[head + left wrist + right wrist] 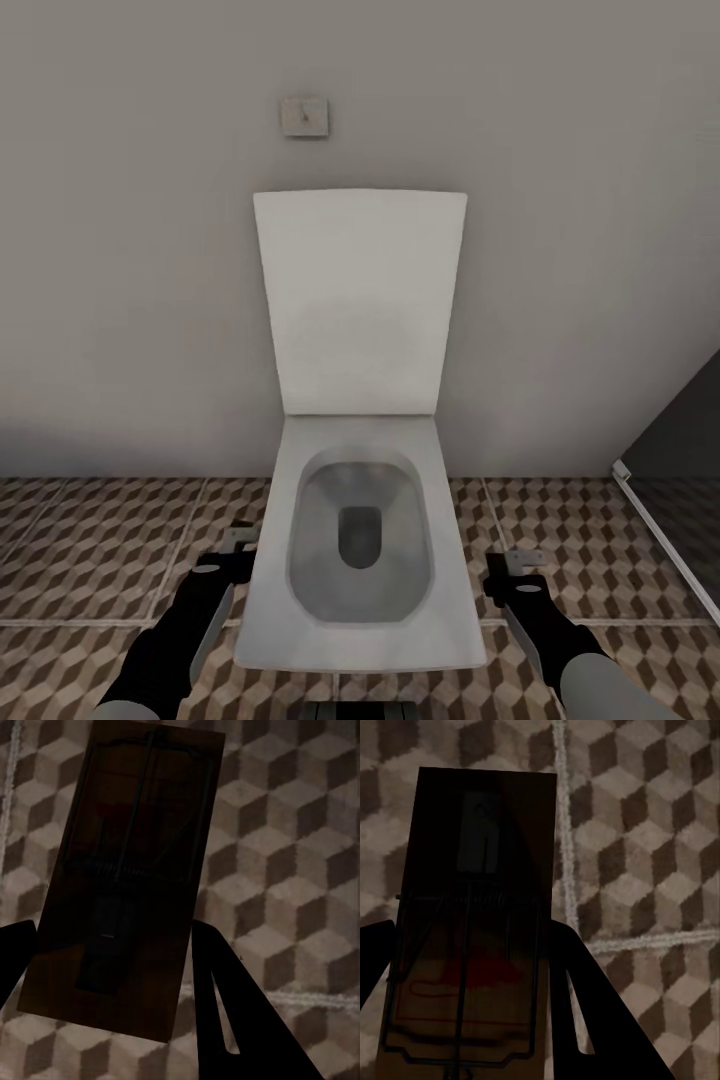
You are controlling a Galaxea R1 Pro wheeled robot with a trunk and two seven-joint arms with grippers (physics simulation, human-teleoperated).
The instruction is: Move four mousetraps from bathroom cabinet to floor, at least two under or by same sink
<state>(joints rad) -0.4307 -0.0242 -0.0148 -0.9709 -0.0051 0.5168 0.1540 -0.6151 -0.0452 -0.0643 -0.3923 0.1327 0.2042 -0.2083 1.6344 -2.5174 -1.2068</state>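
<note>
Wrist views show each gripper pinching a mousetrap [124,881] [472,937] over the floor [300,870]; next, find the sink.

White toilet [360,560], lid up, vs grey wall [120,250] w/ small plate [305,116].

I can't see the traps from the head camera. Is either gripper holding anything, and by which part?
Each holds a mousetrap: left gripper clamps one across its long edges; right gripper likewise.

A dark wooden mousetrap [124,881] sits clamped in the left tool [112,967], another mousetrap [472,922] in the right tool [472,975], both above the cube-patterned bathroom floor [285,870].
</note>
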